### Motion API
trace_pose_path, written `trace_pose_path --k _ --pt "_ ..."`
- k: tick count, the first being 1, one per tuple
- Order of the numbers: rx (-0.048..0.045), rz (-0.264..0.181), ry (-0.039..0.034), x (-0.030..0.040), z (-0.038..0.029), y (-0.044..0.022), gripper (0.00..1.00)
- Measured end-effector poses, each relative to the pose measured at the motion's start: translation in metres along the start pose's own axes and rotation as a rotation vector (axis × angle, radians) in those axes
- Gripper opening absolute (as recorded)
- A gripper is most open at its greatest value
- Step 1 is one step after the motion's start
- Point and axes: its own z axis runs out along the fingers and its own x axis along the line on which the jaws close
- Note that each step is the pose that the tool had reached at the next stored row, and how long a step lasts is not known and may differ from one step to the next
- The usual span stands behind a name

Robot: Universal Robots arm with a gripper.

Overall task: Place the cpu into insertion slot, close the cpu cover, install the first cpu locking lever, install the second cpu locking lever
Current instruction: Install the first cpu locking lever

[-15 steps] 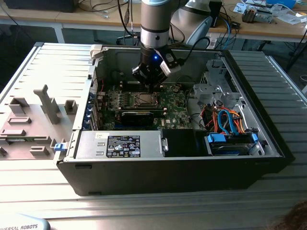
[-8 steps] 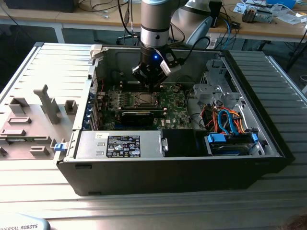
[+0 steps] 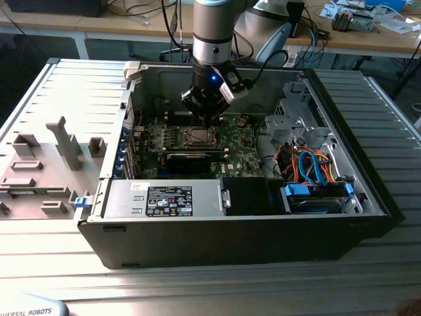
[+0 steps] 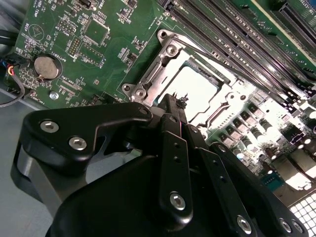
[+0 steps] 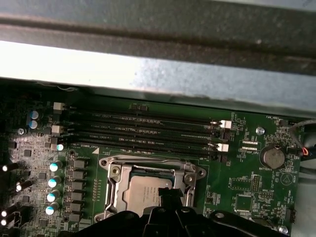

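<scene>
The cpu (image 5: pixel 142 193) lies in the insertion slot (image 3: pixel 198 137) in the middle of the green motherboard; its silver top shows in both wrist views (image 4: pixel 195 91). The cpu cover (image 5: pixel 114 183) lies flat around it as a silvery frame (image 4: pixel 159 69). My gripper (image 4: pixel 178 102) hangs just above the socket's edge with its black fingers pressed together and nothing large between them. In the exterior view the gripper (image 3: pixel 209 119) stands over the far side of the socket. A thin lever rod (image 4: pixel 217 114) runs along one side of the frame.
The board sits inside an open computer case (image 3: pixel 368 164). Long memory slots (image 5: pixel 143 132) run beside the socket, and a coin battery (image 5: pixel 272 158) lies near them. A power supply (image 3: pixel 164 197) and a blue drive bay (image 3: pixel 316 194) fill the case's near side. Grey fixtures (image 3: pixel 62 141) stand at the exterior view's left.
</scene>
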Motion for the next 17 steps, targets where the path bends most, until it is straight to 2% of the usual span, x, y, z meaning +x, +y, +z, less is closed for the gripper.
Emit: trace_pose_path --k 7,17 --pt "0.0038 0.0 0.0006 0.0 -0.0014 -0.0001 0.11" --pt "0.0048 0.0 0.0006 -0.0001 -0.0081 -0.0002 0.11"
